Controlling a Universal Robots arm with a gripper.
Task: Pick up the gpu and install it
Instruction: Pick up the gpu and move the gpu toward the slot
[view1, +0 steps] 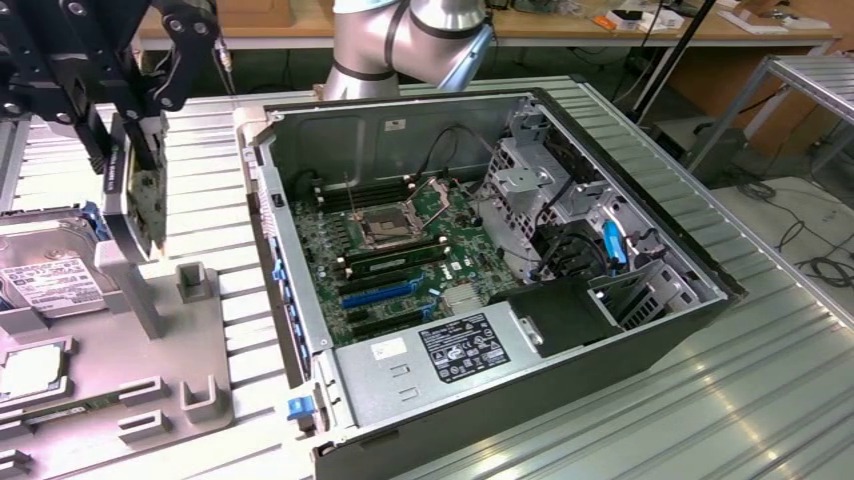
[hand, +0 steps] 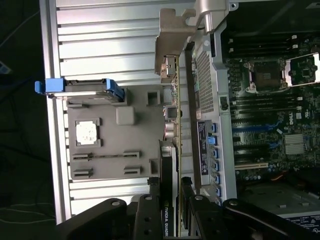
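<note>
gpu (view1: 146, 200) | clamped edge-on between claw (view1: 134, 135) fingers | over grey tray (view1: 200, 335)

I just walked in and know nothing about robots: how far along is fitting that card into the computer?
Done: the gripper is closed on the gpu, held upright over the grey tray. In hand: it hangs beside the open computer case. Left: it is in no slot on the motherboard yet.

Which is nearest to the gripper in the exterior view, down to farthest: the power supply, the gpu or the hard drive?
1. gpu: clamped in the gripper, hanging above the tray.
2. hard drive: on the tray, at the exterior view's left edge.
3. power supply: inside the case, near the exterior view's lower middle.
</note>
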